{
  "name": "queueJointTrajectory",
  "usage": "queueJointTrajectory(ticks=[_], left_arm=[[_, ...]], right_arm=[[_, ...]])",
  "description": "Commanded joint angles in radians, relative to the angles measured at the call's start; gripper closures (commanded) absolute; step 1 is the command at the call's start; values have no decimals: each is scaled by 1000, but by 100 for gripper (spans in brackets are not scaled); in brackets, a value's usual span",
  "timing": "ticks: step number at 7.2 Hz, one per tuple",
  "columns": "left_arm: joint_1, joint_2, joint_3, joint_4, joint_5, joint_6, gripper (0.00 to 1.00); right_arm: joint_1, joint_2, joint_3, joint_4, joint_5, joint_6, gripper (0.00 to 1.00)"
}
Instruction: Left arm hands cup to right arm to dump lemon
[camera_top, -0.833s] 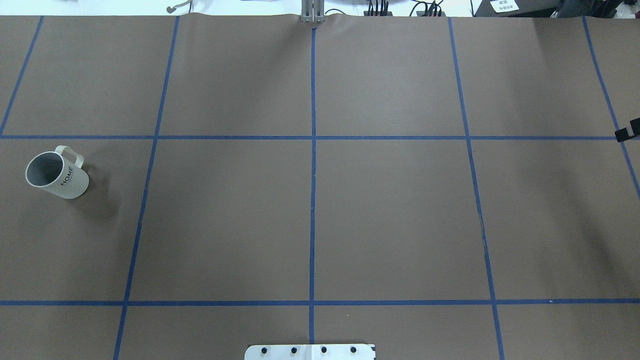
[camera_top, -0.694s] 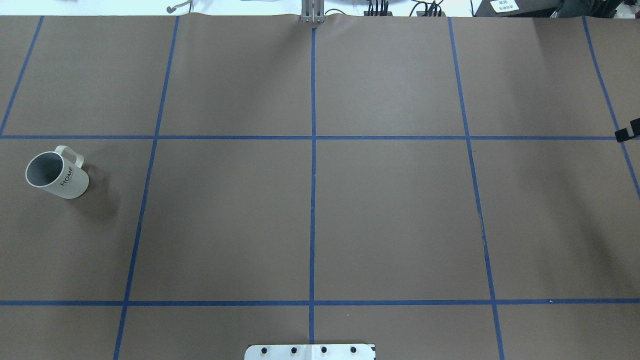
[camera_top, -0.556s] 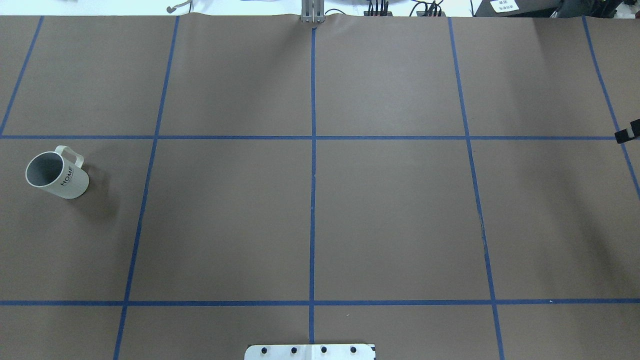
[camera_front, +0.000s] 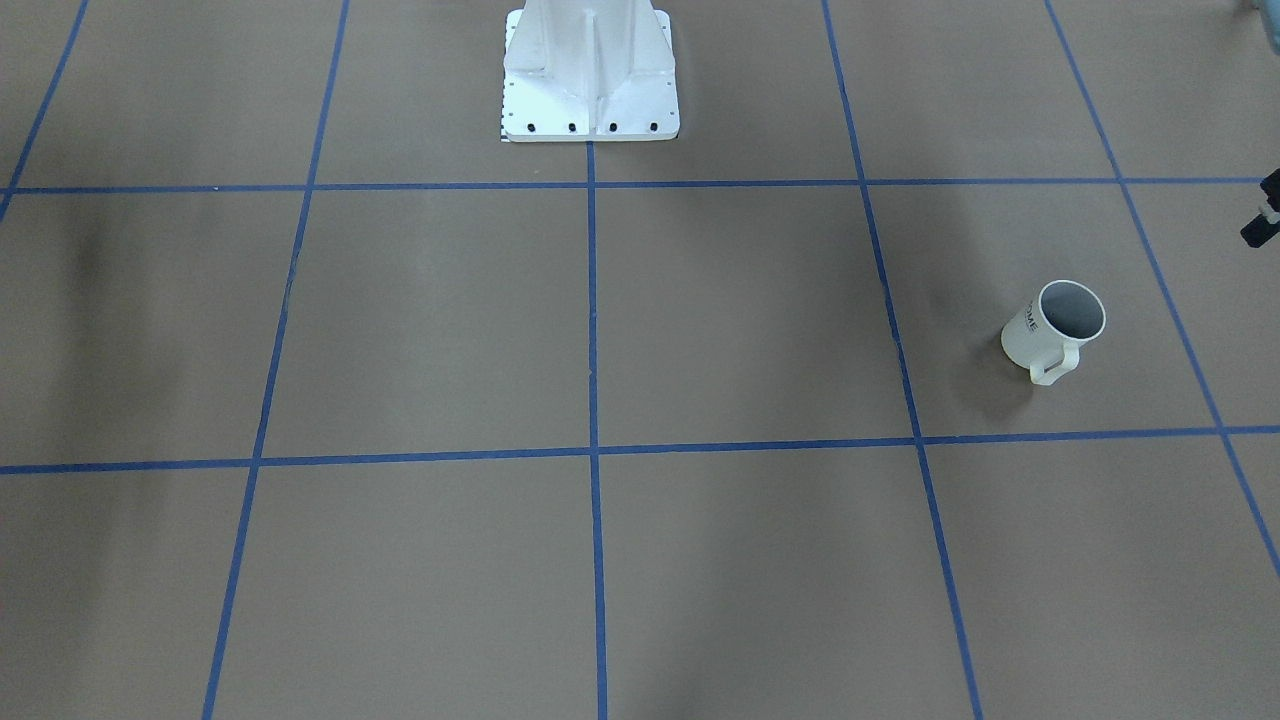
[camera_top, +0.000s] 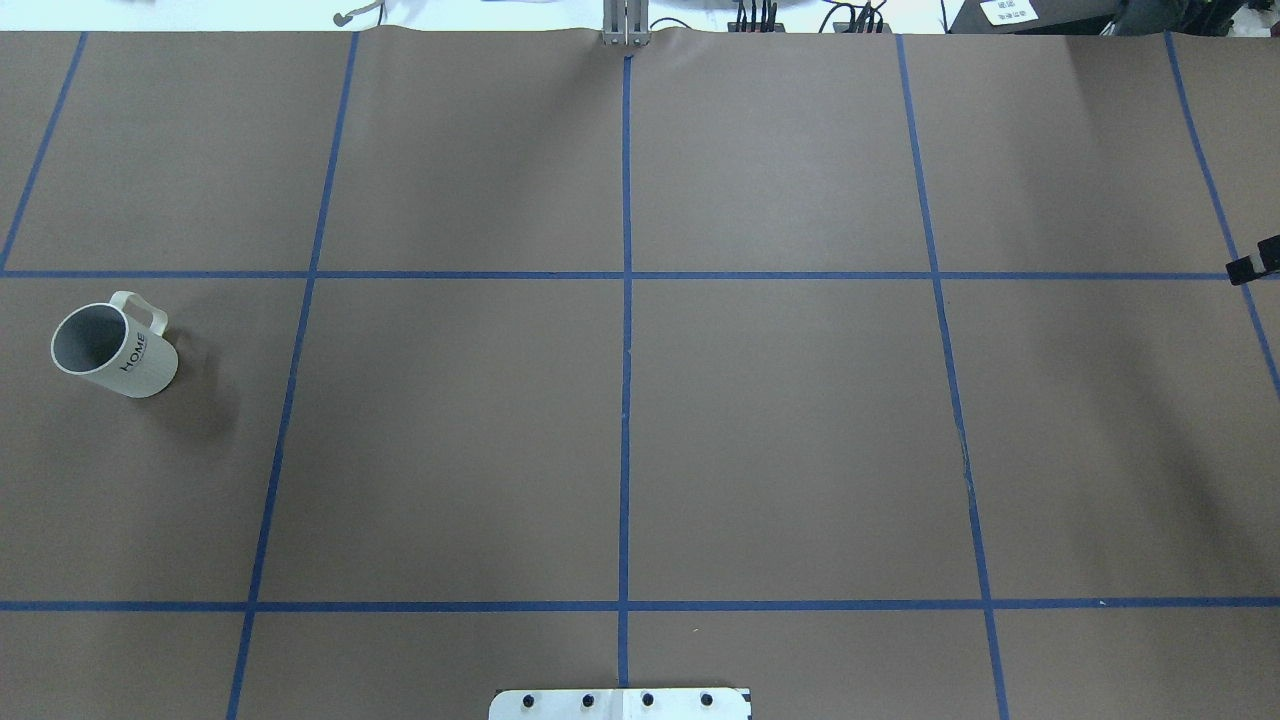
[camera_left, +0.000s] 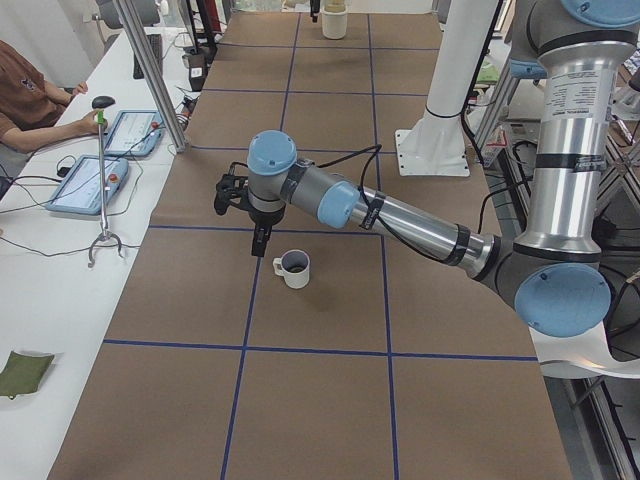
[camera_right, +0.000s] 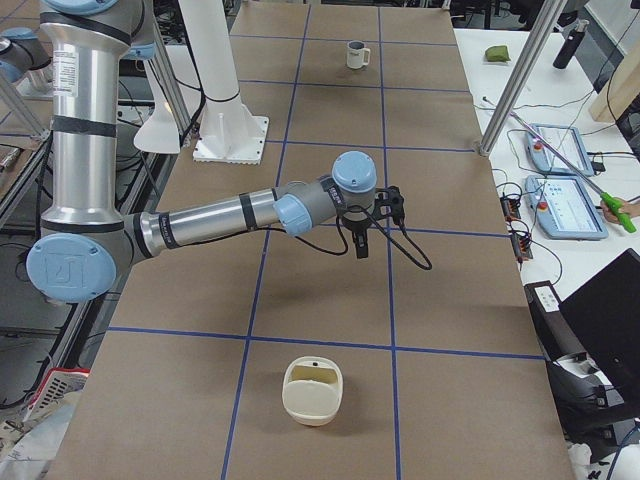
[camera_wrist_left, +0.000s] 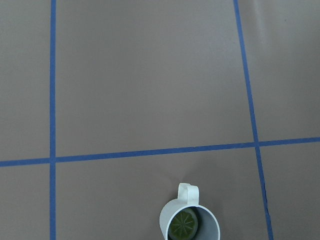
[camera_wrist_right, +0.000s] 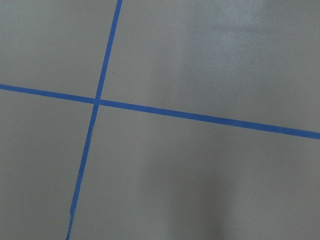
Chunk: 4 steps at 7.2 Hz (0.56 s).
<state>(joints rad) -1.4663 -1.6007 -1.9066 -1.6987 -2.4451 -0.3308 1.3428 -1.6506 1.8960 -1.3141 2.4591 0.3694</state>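
- The left gripper (camera_left: 259, 243) hangs just beside the cup (camera_top: 113, 345); its opening cannot be told.
- The cup stands upright, the lemon (camera_wrist_left: 183, 223) inside; a clipped rim on approach could topple it.
- The right gripper (camera_right: 360, 244), well apart, is equally unreadable.

L arm (camera_left: 400, 215): upper section stood vertical at the robot's side, elbow (camera_left: 560, 300) at its bottom end, forearm stretched out long & approx. level over the table (camera_left: 320, 390). L wrist (camera_left: 271, 165) was bent so the L tool (camera_left: 259, 240) pointed straight down, hanging clear of the table. Its fingers were too small to tell if apart or together.

R arm (camera_right: 215, 222) had a mirror pose: vertical upper section, low elbow, forearm out nearly level. R wrist (camera_right: 352, 180) was turned down, w/ a cable looping off it. R tool (camera_right: 361, 243) also pointed straight down above the table, touching nothing; finger gap not readable.
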Motion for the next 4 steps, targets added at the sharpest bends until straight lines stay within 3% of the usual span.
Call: queueJointTrajectory(ticks=[1,3,4], left_arm=[[0,10,8,-10,-9,-8,0],[0,106,-12,-103,0,1,0],[3,117,50,-145,0,1,0]], right_arm=[[-1,6,-6,3,-3,-3,0],[38,-3,0,3,-9,6,0],[48,-8,3,1,-69,9,0]])
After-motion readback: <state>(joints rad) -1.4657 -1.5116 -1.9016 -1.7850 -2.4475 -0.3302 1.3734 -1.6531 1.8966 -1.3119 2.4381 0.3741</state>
